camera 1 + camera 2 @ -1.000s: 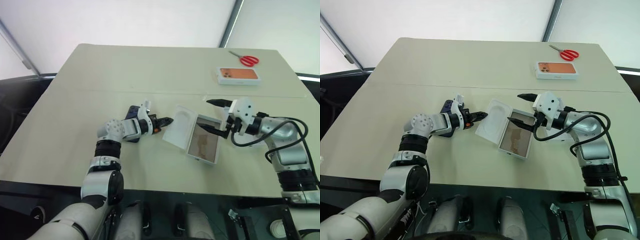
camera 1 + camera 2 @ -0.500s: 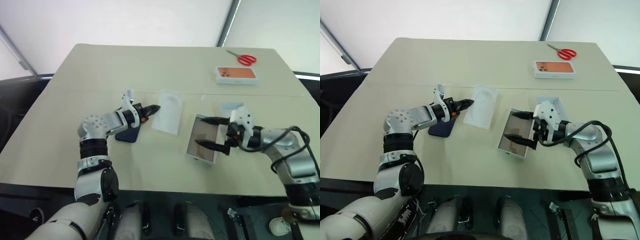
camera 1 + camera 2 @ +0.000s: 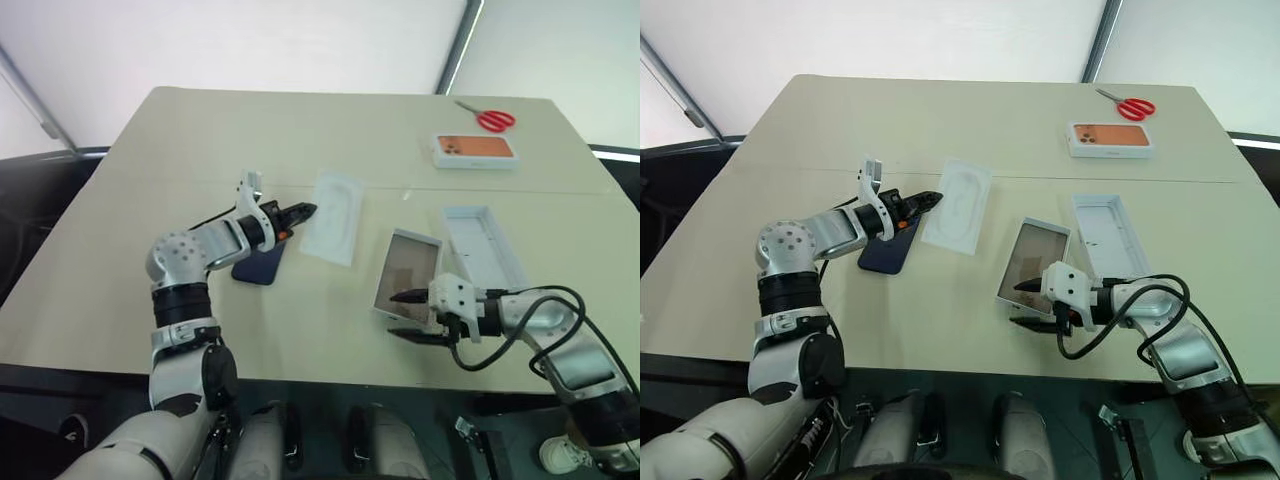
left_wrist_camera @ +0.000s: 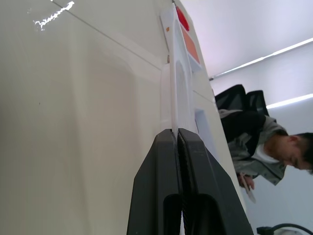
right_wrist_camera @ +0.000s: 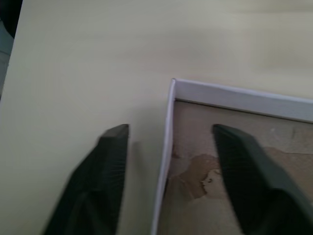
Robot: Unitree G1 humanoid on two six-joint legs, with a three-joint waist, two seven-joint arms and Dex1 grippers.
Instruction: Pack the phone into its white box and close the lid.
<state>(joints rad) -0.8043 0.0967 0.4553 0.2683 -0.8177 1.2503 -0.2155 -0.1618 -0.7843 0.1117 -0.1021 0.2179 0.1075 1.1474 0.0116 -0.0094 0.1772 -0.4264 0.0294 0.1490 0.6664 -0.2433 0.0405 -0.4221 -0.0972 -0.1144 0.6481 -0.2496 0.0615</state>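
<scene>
The dark navy phone (image 3: 260, 263) lies flat on the table under my left wrist. My left gripper (image 3: 303, 211) is shut on the edge of a flat white insert (image 3: 333, 217), which runs out edge-on past the fingertips (image 4: 176, 134). To the right lies the white box (image 3: 408, 275), open, with its brownish floor bare. The lid (image 3: 483, 245) lies open side up beside it. My right gripper (image 3: 405, 317) is open at the box's near end. One finger (image 5: 107, 166) is outside the thin wall (image 5: 168, 127) and the other is over the floor.
A white box with an orange phone picture (image 3: 475, 150) and red scissors (image 3: 492, 119) lie at the table's far right. A seated person (image 4: 266, 147) shows beyond the table in the left wrist view.
My left gripper drew the insert off the box to the left. My right gripper sank to the box's near end and its fingers narrowed, leaving the lid in plain sight.
</scene>
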